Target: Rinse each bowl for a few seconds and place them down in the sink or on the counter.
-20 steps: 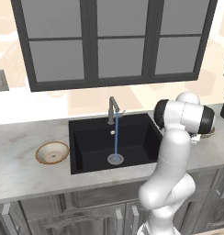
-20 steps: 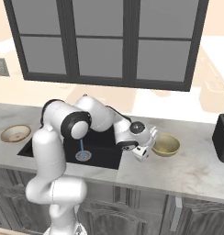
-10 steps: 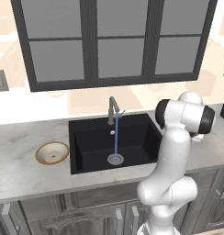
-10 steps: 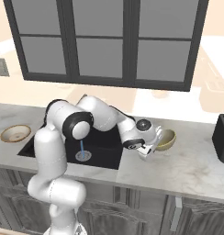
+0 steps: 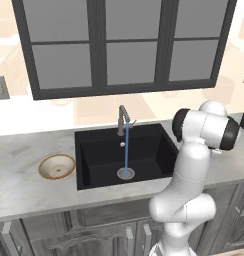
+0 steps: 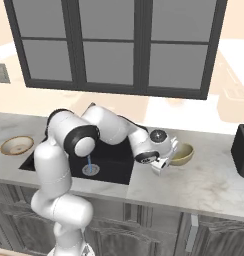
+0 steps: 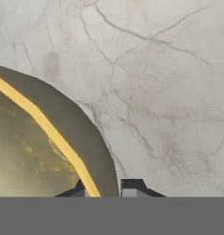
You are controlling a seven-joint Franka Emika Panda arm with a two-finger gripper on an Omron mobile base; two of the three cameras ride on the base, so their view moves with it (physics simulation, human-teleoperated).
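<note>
Pinching the near rim of the olive-yellow bowl (image 6: 182,155), the gripper (image 6: 163,165) now has its two dark fingertips (image 7: 131,187) drawn close together with the bowl's bright yellow edge caught between them; a second ago the jaws stood wide beside the bowl, so the grasp has only just been made. The bowl appears tilted and just raised off the marbled counter (image 6: 204,185), to the right of the black sink (image 5: 124,152). Water runs in a thin blue stream from the grey faucet (image 5: 123,118) down to the round drain (image 5: 126,173), so the rinse can begin as soon as the bowl is carried over. The shallow tan-rimmed bowl (image 5: 56,166) waits untouched on the counter left of the sink, well apart from the arm. By my judgement the task is at its start: neither bowl has been under the water, and the next move calls for a further lift and a swing leftward toward the stream without letting the thin rim slip.
</note>
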